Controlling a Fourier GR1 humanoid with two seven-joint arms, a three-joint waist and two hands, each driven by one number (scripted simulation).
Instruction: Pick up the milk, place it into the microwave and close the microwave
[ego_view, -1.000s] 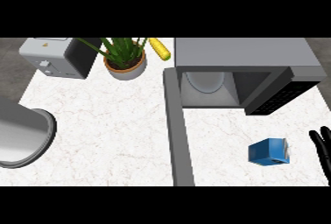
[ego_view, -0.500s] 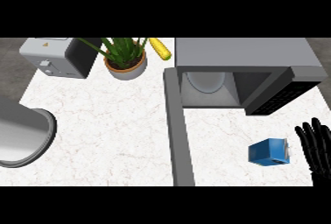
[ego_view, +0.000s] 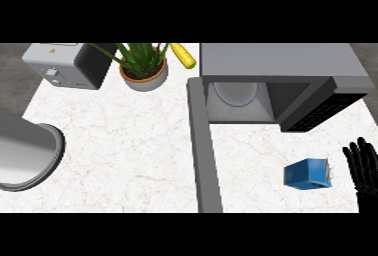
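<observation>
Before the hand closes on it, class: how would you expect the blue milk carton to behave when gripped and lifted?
The milk carton looks boxy with flat faces, so it probably will not roll. It seems small beside the right hand, so likely light. If it is thin card, its walls may dent.

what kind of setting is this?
Most likely a kitchen counter: a white marble-look countertop carries an open microwave, a toaster and a potted plant.
</observation>
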